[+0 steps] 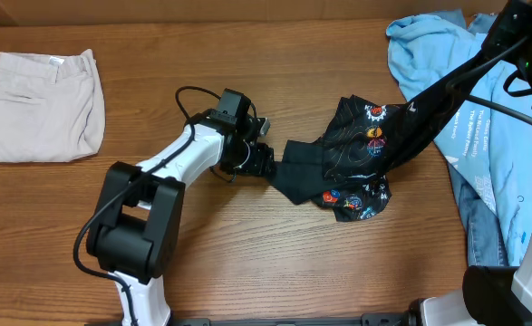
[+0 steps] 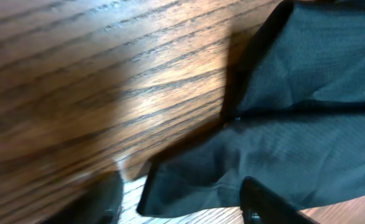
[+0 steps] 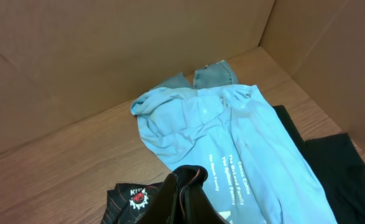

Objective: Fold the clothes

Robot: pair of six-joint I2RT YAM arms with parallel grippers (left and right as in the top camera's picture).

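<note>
**Black shirt stretched between two arms, mid-table**

Most of the black shirt (image 1: 343, 149) lies crumpled right of the table's centre. Its long axis runs roughly left to right. A narrow tongue of cloth points left and slightly near, and the bulk, with small colourful logos, sits to the right of it. Thin orange lines curve across its top face.

The left gripper (image 1: 267, 166) sits at the tip of that tongue. In its wrist view the two fingers (image 2: 263, 205) stand well apart, with the shirt's corner lying flat on the wood between them. The jaws are spread and not pinching. That view is blurred.

The right gripper (image 3: 185, 193) comes in from the far right, the shirt's far-right part lifted up to it, well above the table. In its wrist view a peak of black cloth stands up just where the fingers would be and hides them. It reads as clamped on the shirt.

The shirt's raised right end passes over a light blue shirt (image 1: 429, 54) with white lettering, which is heaped at the far right over a pair of jeans (image 1: 483, 226). A folded beige garment (image 1: 39, 104) lies at the far left, well apart from the rest. Bare wood of the table (image 1: 247, 263) shows along the whole near side and between the beige garment and the left arm. Cardboard walls (image 3: 76, 62) close off the far and right sides.
</note>
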